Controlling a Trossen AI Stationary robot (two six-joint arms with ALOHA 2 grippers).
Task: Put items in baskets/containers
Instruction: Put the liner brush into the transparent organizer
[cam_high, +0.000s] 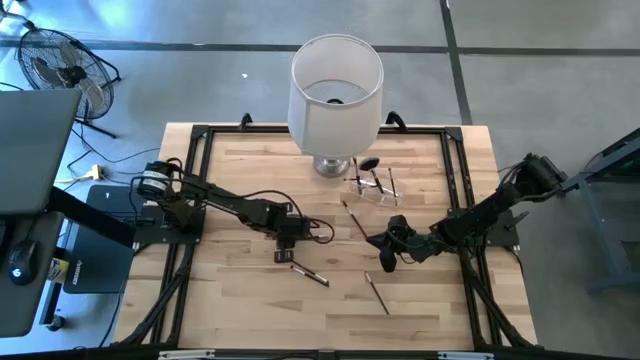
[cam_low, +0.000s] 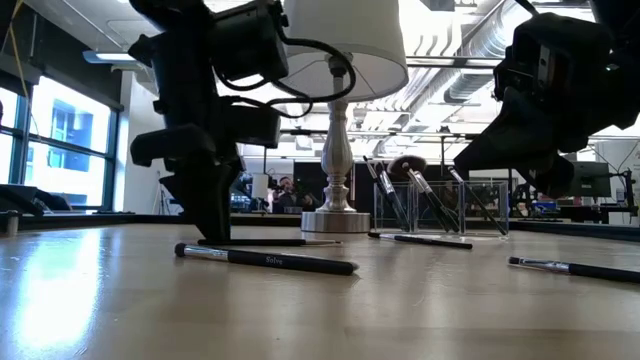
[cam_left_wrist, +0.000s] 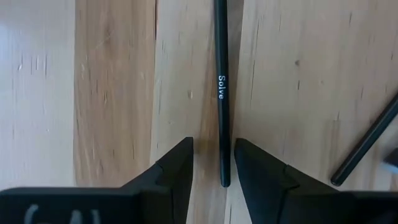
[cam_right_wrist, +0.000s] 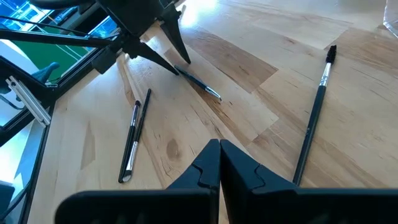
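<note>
My left gripper (cam_left_wrist: 213, 155) points down at the table left of centre, open. Its fingertips stand on either side of the blunt handle end of a thin black brush (cam_left_wrist: 221, 93) that lies flat on the wood, with a gap on both sides. A second dark brush (cam_left_wrist: 367, 143) lies close by. More brushes (cam_high: 378, 292) (cam_high: 355, 218) lie flat about the middle. The clear container (cam_high: 375, 188) stands by the lamp's base, and several brushes lean inside it (cam_low: 430, 200). My right gripper (cam_right_wrist: 219, 152) hangs shut above the table right of centre, with nothing in it.
A big white lampshade on a silver base (cam_high: 335, 90) stands at the table's far middle, right beside the container. A black frame (cam_high: 200, 140) runs round the tabletop. Bare wood lies at the near left (cam_high: 230, 310).
</note>
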